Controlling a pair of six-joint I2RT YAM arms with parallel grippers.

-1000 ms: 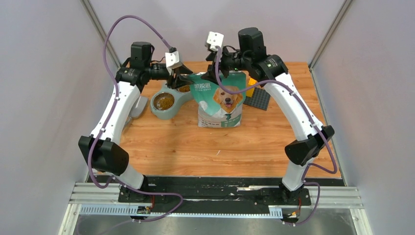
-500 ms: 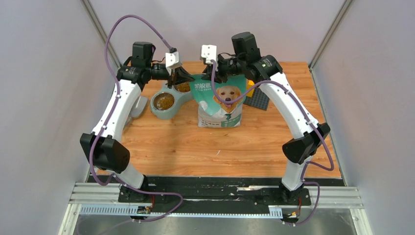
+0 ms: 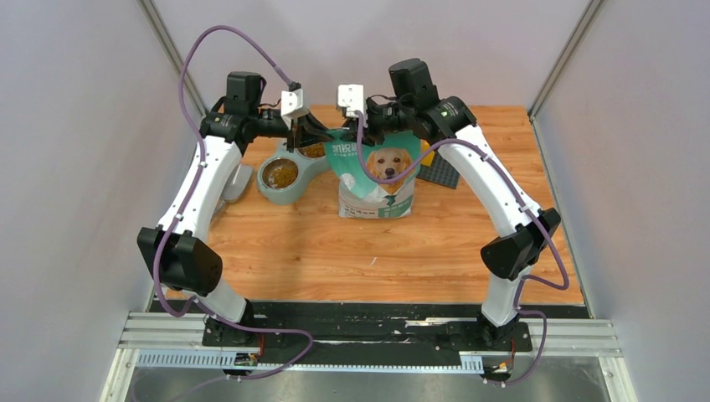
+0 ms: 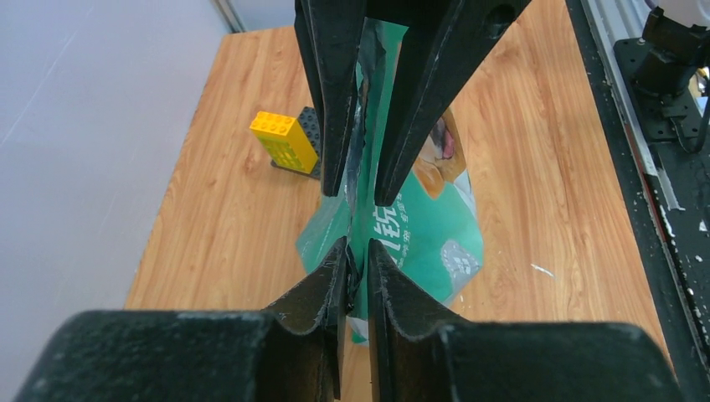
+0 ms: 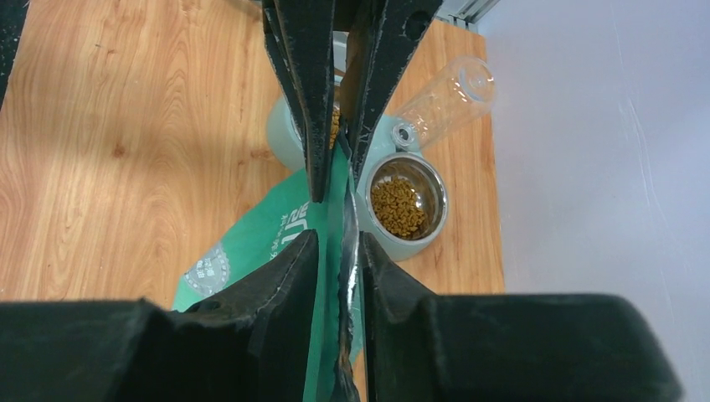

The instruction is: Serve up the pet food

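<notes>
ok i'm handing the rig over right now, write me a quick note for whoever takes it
Left gripper: jaws shut on the top edge of the bag, at the end nearest the feeder.
Right gripper: jaws part open around the same top edge, further along.
Bag: upright mid-table, beside the feeder.
Pet food: in the feeder's steel bowl.
Done: food is in the bowl.
Left: unclear whether the bag is being opened for more or closed up. Check that, then let it go standing.
</notes>
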